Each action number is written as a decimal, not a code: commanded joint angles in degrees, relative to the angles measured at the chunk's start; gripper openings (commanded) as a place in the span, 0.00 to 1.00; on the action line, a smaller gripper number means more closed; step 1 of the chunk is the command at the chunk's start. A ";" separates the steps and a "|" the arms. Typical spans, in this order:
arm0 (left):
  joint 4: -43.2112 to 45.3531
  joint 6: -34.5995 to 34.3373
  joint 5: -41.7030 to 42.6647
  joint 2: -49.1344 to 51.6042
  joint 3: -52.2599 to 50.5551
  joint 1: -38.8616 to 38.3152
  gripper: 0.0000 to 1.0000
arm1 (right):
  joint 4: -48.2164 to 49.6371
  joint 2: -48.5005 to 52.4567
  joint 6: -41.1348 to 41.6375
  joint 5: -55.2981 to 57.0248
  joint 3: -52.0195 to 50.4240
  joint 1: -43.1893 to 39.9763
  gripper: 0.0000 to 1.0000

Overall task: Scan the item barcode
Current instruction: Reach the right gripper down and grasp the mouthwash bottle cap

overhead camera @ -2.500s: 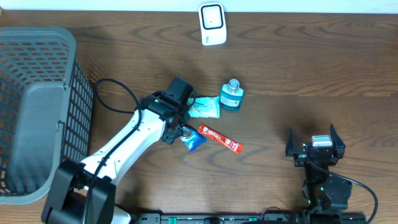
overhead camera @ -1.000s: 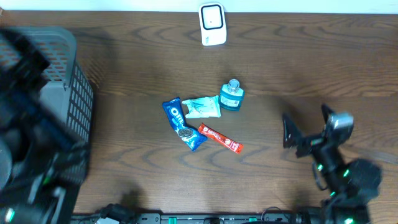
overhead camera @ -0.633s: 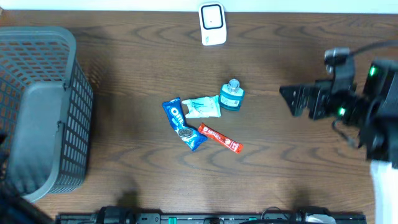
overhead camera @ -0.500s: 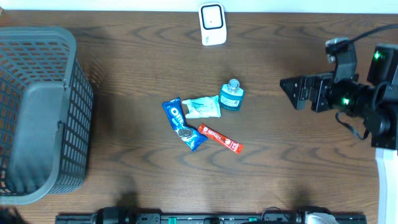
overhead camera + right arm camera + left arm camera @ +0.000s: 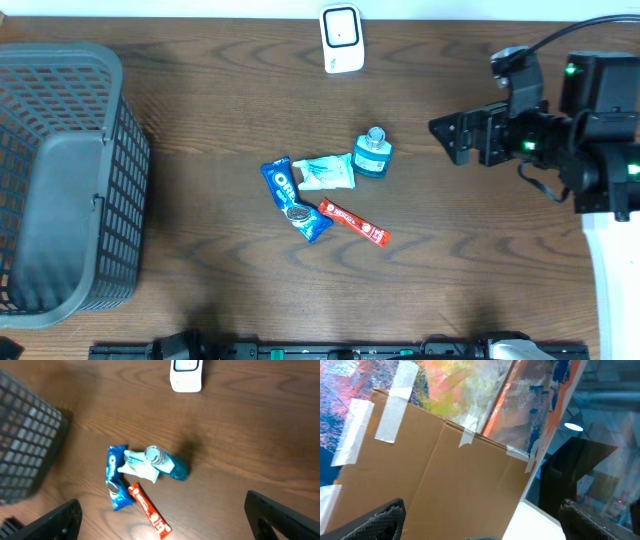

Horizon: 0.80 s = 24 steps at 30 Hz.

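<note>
Four items lie mid-table: a blue Oreo pack [image 5: 296, 200], a white-teal pouch [image 5: 325, 172], a teal bottle [image 5: 373, 153] and a red stick pack [image 5: 354, 222]. The white scanner [image 5: 341, 38] stands at the far edge. My right gripper [image 5: 447, 137] hovers at the right, open and empty, pointing toward the items. Its wrist view looks down on the Oreo pack [image 5: 115, 477], pouch [image 5: 140, 466], bottle [image 5: 165, 462], stick pack [image 5: 148, 511] and scanner [image 5: 186, 375] between wide jaws [image 5: 162, 510]. My left gripper [image 5: 481, 510] is open and empty, facing away from the table, and is out of the overhead view.
A dark grey mesh basket [image 5: 60, 180] fills the table's left side, and its corner shows in the right wrist view [image 5: 25, 460]. The left wrist view shows taped cardboard [image 5: 435, 475] and a painted panel [image 5: 540, 400], off the table.
The left arm, which was over the Oreo pack, swung off to the left and out of the overhead view. The right arm rose from the front right to the upper right. The items stay put.
</note>
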 commanded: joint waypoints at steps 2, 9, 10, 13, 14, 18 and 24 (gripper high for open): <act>0.02 -0.57 1.46 -2.10 -0.39 1.49 0.98 | 0.85 1.25 -0.74 13.64 1.18 7.15 0.99; 0.87 -3.89 1.53 -12.28 -5.27 3.30 0.98 | -0.31 7.37 -3.96 19.17 5.11 11.32 0.99; 0.94 -4.61 1.53 -13.79 -5.92 3.28 0.98 | -1.20 8.85 -4.00 19.17 6.73 11.32 0.99; 2.01 -5.11 1.51 -17.18 -7.26 2.86 0.98 | -7.13 14.43 -7.21 19.19 14.14 11.32 0.99; 2.21 -5.11 1.51 -17.64 -7.48 2.86 0.98 | -9.22 16.11 -8.66 19.17 16.61 11.32 0.99; 2.54 -6.29 1.62 -18.40 -8.63 2.86 0.98 | -13.22 21.44 -11.56 18.51 24.17 11.34 0.99; 2.69 -9.92 1.73 -18.40 -10.34 2.99 0.98 | -16.76 26.14 -14.53 18.14 27.98 13.49 0.99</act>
